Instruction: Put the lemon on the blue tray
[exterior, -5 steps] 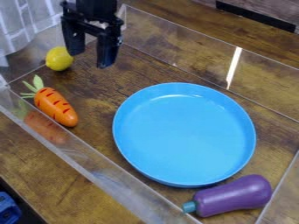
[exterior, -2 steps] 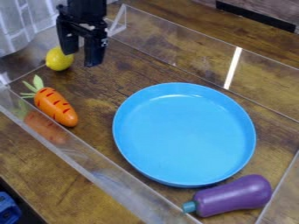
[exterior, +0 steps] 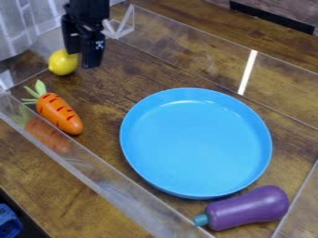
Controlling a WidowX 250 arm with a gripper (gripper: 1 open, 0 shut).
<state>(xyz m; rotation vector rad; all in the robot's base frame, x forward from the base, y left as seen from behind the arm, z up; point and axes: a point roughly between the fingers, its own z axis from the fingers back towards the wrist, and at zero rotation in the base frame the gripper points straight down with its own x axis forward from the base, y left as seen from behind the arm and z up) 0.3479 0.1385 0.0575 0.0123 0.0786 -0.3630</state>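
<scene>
Lemon [exterior: 63, 62], small and bright yellow, sits in the upper left of the frame on the brown wooden tabletop [exterior: 137, 74], close to the clear wall [exterior: 37, 37] that runs along that side. Your claw [exterior: 85, 56], dark and reaching in from the top edge, is just to the right of the fruit; it stands wide open and has hold of nothing. You cannot tell from this angle whether one of its fingers touches the lemon's side. Below the fruit, toward the left edge, you have the orange carrot [exterior: 58, 112], lying at a slant with its green top pointing to the upper left. The big round blue tray [exterior: 196, 142] fills much of the middle and lower right of the picture, its raised rim facing up and its shallow inside bare, so you see the lemon well apart from it. At the lower right, you see a purple eggplant [exterior: 247, 208] lying near the tray's lower edge, its green stem end toward the left. Another stretch of clear wall [exterior: 125, 191] crosses the lower left, passing between you and the tabletop.
</scene>
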